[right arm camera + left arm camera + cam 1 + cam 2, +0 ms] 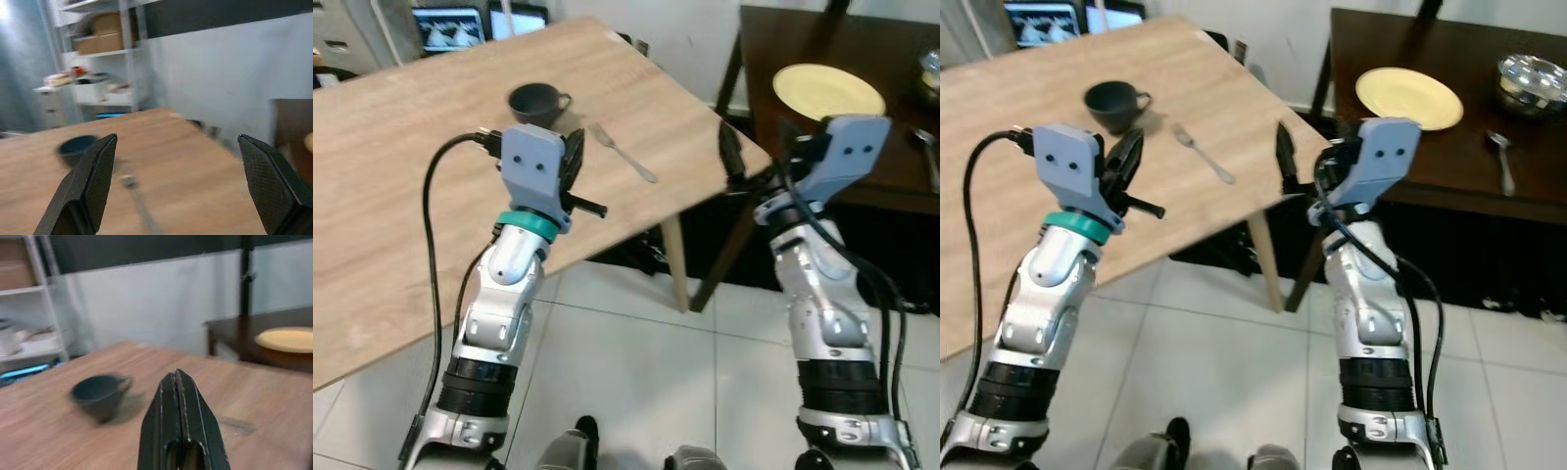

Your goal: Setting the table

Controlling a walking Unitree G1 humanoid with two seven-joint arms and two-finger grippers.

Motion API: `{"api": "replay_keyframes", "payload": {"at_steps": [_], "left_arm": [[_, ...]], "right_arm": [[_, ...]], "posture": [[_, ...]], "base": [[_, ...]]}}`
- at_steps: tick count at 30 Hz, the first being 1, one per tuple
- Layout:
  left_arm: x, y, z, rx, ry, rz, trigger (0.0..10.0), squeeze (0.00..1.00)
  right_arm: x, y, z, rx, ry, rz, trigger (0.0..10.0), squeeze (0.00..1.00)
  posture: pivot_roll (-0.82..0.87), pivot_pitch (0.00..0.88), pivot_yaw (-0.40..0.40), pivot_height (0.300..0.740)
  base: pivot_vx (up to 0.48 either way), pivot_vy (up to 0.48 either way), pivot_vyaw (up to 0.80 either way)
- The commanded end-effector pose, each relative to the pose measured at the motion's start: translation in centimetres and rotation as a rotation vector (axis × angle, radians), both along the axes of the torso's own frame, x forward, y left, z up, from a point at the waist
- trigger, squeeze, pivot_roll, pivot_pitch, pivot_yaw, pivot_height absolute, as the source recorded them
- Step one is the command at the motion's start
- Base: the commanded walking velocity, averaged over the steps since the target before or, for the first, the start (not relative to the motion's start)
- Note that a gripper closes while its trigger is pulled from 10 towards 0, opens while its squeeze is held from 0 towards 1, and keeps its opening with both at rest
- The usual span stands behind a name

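A dark grey cup (536, 101) stands near the far end of the light wooden table (391, 196). To its right lies a silver fork (625, 154). A yellow plate (827, 91) rests on the dark table (1449, 166) at the right. My left gripper (576, 149) is raised over the wooden table just in front of the cup, shut and empty; the left wrist view shows the cup (100, 394) beyond the fingertips (177, 377). My right gripper (1307, 157) hovers open at the wooden table's right corner, short of the plate, with nothing between its fingers (93, 181).
A metal bowl (1531, 80) and a spoon (1501, 162) lie on the dark table, right of the plate. Monitors (450, 24) glow beyond the wooden table's far edge. Shelving with boxes (105, 41) stands against the back wall. White tiled floor (636, 372) lies below.
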State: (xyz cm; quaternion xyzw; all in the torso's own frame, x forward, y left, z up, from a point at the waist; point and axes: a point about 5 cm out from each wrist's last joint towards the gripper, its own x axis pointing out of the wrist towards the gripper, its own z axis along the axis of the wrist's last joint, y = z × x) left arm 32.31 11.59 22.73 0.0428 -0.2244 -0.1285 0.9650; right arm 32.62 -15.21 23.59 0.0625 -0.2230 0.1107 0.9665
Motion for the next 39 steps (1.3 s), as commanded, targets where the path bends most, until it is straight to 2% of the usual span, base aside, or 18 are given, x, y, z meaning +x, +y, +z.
{"api": "replay_keyframes", "payload": {"at_steps": [1, 11, 13, 20, 23, 39], "left_arm": [[0.0, -0.1, -0.5, 0.008, 0.022, 0.006, 10.0, 0.0], [0.2, -0.1, -0.6, 0.024, 0.027, 0.016, 10.0, 0.0], [0.5, -0.1, -0.5, 0.024, 0.033, 0.032, 10.0, 0.0], [0.7, -0.1, -0.6, 0.045, 0.038, 0.045, 10.0, 0.0], [0.9, -0.3, -0.5, 0.076, 0.03, 0.053, 10.0, 0.0], [1.0, -0.8, -0.3, 0.08, 0.014, 0.029, 10.0, 0.0]], "right_arm": [[-0.1, -0.3, -0.2, 0.007, 0.008, -0.011, 10.0, 0.0], [0.0, -0.6, -0.4, 0.013, 0.013, -0.028, 10.0, 0.0], [0.2, -1.5, -0.5, 0.051, 0.029, -0.1, 10.0, 0.0], [0.3, -2.0, -0.4, 0.071, 0.027, -0.13, 10.0, 0.0], [0.2, -2.0, -0.4, 0.075, 0.02, -0.127, 10.0, 0.0], [0.0, -1.7, -0.3, 0.08, 0.006, -0.113, 10.0, 0.0]], "posture": [[-0.1, 0.063, 0.056, 0.74], [-0.1, 0.063, 0.059, 0.74], [-0.1, 0.068, 0.062, 0.74], [-0.1, 0.069, 0.063, 0.74], [-0.11, 0.072, 0.066, 0.74], [-0.11, 0.077, 0.069, 0.74]], "base": [[0.0, 0.0, 0.79], [0.0, 0.0, 0.79], [0.0, 0.0, 0.0], [0.0, 0.0, 0.0], [0.347, 0.0, 0.0], [0.48, 0.0, 0.0]]}}
